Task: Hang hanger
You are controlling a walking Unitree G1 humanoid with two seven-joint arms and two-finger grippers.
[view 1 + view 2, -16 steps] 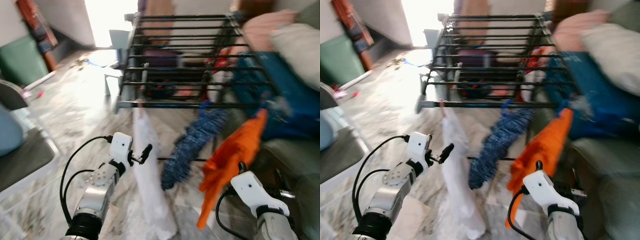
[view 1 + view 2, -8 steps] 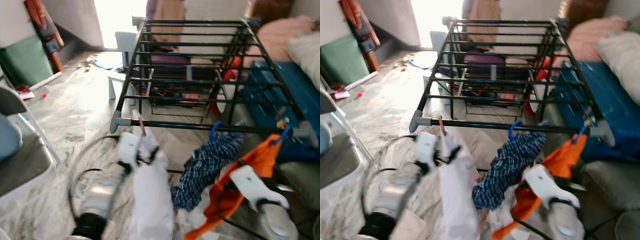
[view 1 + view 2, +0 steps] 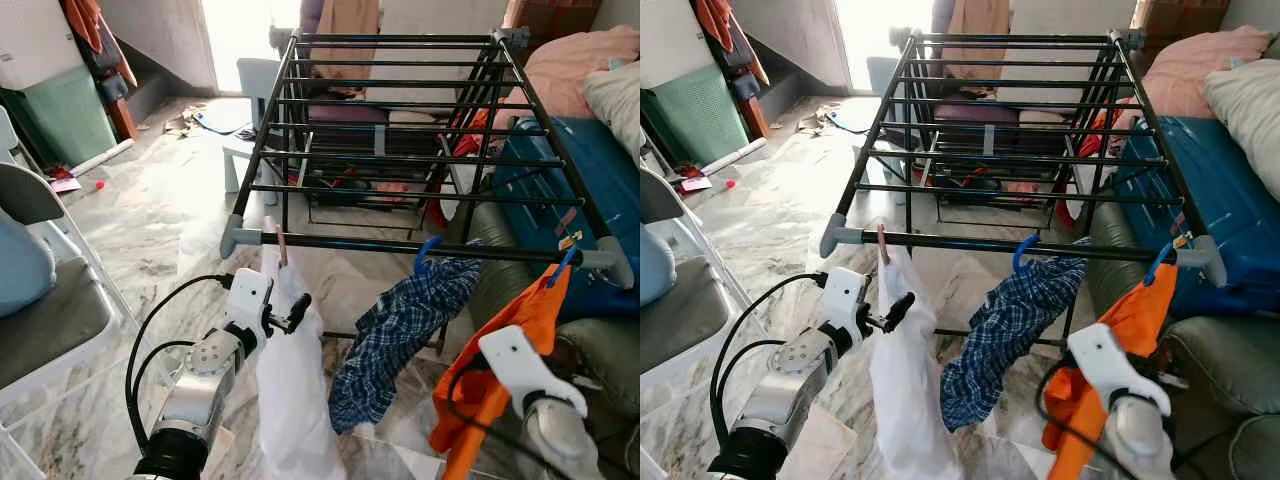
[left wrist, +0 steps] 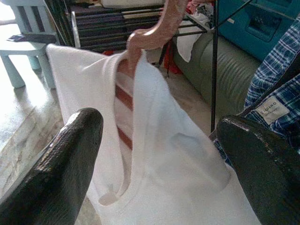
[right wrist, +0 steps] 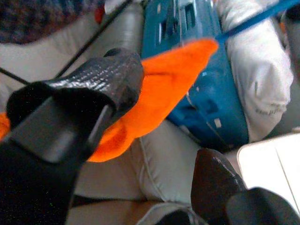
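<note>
The black drying rack (image 3: 400, 110) stands on the marble floor; three garments hang from its front bar (image 3: 420, 247). The pink hanger (image 4: 161, 23) carrying the white shirt (image 3: 290, 390) is hooked over the bar near its left end. The left gripper (image 3: 296, 308) is raised beside the upper part of the white shirt, just below the bar. In the left wrist view its two fingers (image 4: 61, 159) are spread wide, one on each side of the shirt collar, with the hanger neck rising between and beyond them; neither finger touches the hanger. A blue hanger (image 3: 427, 250) holds the plaid shirt (image 3: 395, 335) at mid-bar. A second blue hanger (image 3: 560, 265) holds the orange garment (image 3: 505, 350) near the right end. The right gripper (image 5: 154, 140) is low beside the orange garment, fingers spread, with orange cloth lying against one finger. A blue suitcase (image 3: 560, 180) lies behind the rack on the right
</note>
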